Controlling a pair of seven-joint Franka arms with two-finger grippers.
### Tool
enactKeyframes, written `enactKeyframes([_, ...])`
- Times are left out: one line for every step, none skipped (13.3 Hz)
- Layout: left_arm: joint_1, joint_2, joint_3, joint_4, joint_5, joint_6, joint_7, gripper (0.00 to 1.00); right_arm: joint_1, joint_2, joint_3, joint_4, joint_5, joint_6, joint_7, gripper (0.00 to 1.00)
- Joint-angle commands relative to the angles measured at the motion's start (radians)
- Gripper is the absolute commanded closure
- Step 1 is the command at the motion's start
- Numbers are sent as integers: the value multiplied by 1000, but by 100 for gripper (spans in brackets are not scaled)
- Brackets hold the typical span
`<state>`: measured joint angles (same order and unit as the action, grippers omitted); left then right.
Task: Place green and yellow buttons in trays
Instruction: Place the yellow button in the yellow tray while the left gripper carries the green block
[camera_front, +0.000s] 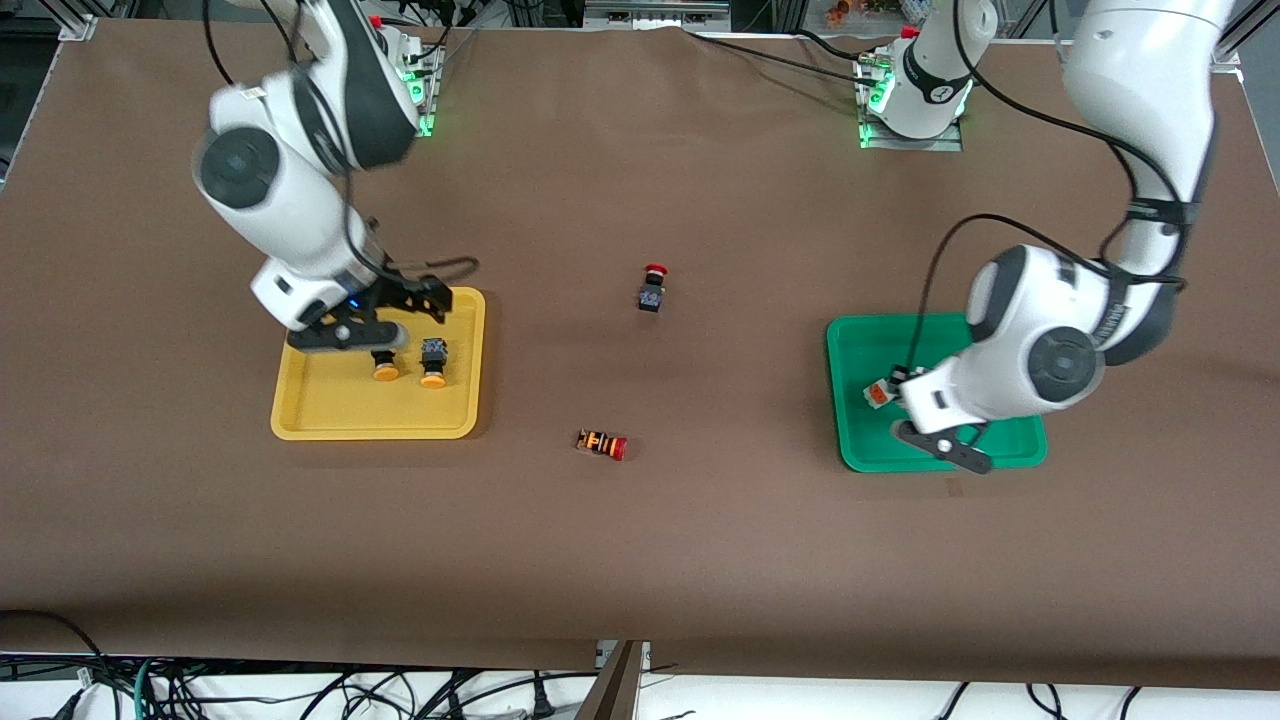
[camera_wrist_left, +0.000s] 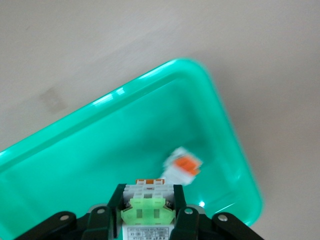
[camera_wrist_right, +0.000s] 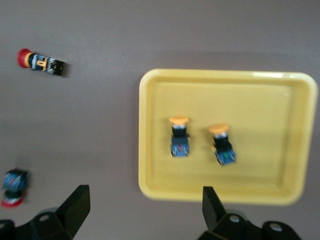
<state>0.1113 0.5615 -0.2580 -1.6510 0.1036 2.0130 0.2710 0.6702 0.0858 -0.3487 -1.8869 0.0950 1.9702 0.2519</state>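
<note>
The yellow tray holds two black buttons with yellow-orange caps, lying side by side. My right gripper hangs open and empty over the tray's edge nearest the robots; in the right wrist view the gripper looks down on the tray and both buttons. My left gripper is over the green tray, shut on the green-faced square button. The orange-faced square button lies in that tray, also showing in the left wrist view.
A black button with a red cap lies on its side on the brown table between the trays. An orange-striped cylinder with a red cap lies nearer the front camera. Both show in the right wrist view.
</note>
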Motion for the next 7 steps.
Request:
enactKeyframes([80,73,-4,4,50,19,143,91,-4,-168,-38,-31,-14,-140,-54,1])
enactKeyframes([91,90,-3,-6,56,70,174,80,-4,-198,-48,-29,-36,-166,-55,1])
enactKeyframes([91,84,-3,-32,56,102,188,73,-10,-207,-41,-31,-61,-183,-56,1])
enactKeyframes([90,78,-4,-36,56,102,189,52,-56,-207,-18,-26,-72,-204,-57,1])
enactKeyframes([90,77,-9,-32,56,101,192,1,-152,-207,69,-17,-80,-209,-68,1])
enactKeyframes([88,63,-17,-27,56,92,192,0,-267,-202,174,-6,-81,-214,-91,1])
enactKeyframes([80,32,-26,-26,56,89,188,0,-376,-196,276,14,-81,-220,-97,1])
